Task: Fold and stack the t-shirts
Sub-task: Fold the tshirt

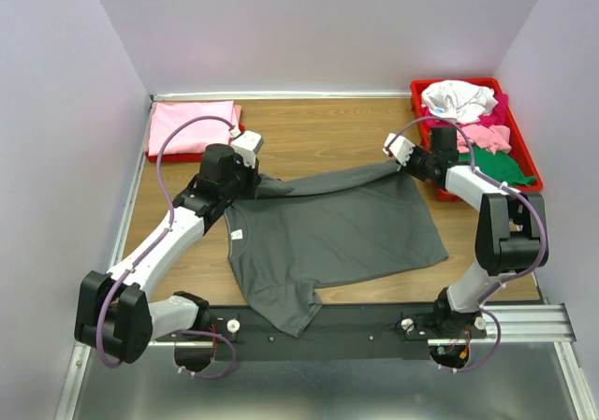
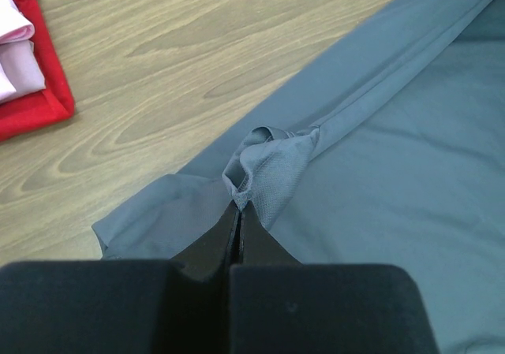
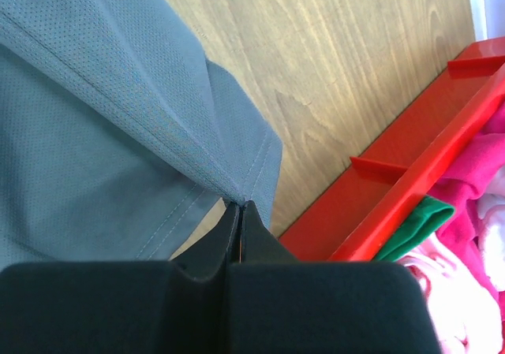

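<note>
Two pinches: left fingers (image 2: 213, 245) and right fingers (image 3: 223, 233) gripped the dark grey cloth t-shirt (image 1: 337, 233) thinly; stretching could free it.

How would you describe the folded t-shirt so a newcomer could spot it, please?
On the wooden table, look to the far left corner, where a red tray lies. The pale pink t-shirt on it is flat and neatly folded, unlike the crumpled shirts heaped in the right-hand tray and the dark grey t-shirt spread mid-table.
</note>
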Robot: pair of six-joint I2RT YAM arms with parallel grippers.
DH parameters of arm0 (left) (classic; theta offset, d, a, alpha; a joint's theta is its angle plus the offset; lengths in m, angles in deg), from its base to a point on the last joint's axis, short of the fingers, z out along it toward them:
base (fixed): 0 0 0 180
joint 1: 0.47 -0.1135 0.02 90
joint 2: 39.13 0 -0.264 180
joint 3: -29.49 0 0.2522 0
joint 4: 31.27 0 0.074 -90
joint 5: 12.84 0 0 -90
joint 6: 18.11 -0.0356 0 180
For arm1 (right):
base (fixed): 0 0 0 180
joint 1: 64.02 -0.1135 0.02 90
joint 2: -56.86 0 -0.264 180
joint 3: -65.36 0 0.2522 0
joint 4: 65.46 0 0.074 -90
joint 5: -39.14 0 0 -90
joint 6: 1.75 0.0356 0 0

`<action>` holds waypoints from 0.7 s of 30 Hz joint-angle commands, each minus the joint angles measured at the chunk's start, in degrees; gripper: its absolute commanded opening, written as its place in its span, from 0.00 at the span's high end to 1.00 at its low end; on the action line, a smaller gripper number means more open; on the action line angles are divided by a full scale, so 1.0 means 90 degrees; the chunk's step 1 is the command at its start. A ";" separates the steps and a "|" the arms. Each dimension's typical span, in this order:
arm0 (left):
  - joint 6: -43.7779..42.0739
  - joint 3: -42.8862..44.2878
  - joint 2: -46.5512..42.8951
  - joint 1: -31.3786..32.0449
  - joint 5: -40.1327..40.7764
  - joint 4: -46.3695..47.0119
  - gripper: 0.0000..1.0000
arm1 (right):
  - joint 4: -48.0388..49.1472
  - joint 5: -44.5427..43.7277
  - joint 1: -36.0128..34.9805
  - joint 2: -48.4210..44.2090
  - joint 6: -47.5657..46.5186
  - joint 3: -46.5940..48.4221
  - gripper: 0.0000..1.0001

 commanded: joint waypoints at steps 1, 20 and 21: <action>0.0111 -0.0086 0.0009 0.0043 0.0004 -0.0123 1.00 | -0.0009 -0.0160 0.0041 -0.0179 -0.0121 -0.0187 0.98; 0.0277 -0.0125 0.0029 0.0072 -0.0006 -0.0191 1.00 | -0.1161 0.0356 0.0051 -0.1243 0.0738 0.0144 0.29; 0.0277 -0.0135 0.0019 0.0072 0.0003 -0.0201 1.00 | -0.1220 0.0561 0.0051 -0.1282 0.0981 0.0193 0.29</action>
